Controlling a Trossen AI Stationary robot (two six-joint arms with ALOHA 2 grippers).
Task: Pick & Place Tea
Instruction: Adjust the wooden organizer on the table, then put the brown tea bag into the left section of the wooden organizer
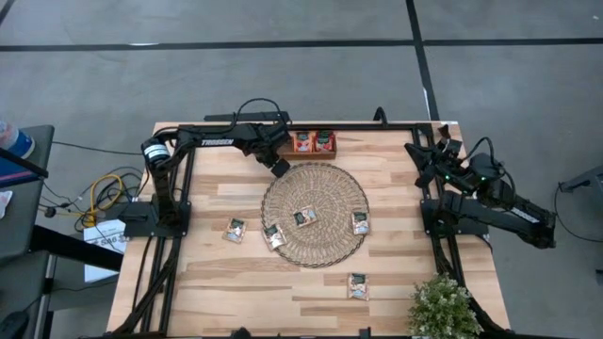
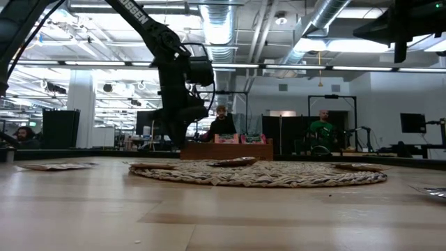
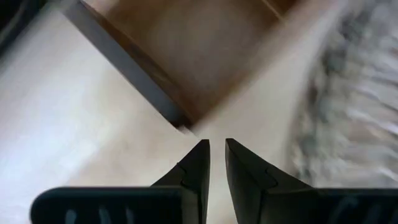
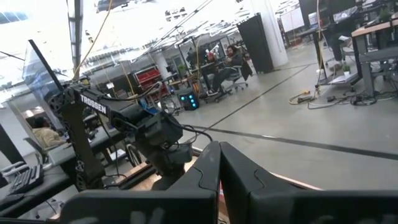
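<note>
Lying on the mat, sachets sit apart from left fingers.

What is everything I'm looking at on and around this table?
Tea sachets: five lying loose, pale with dark green patches; three on the mat, one beside its left edge, one nearer the front edge.
Tea in tray: two, red-orange, at the table's far edge.
Wooden tray: one, brown, far edge.
Woven mat: one, round, tan, table centre.
Plant: one, green, front right corner.
Table: one, light wood.
People: a few, in the room behind.
Left hand: dark, narrowly open and empty, between tray and mat.
Right hand: dark, shut, parked at the right edge.
</note>
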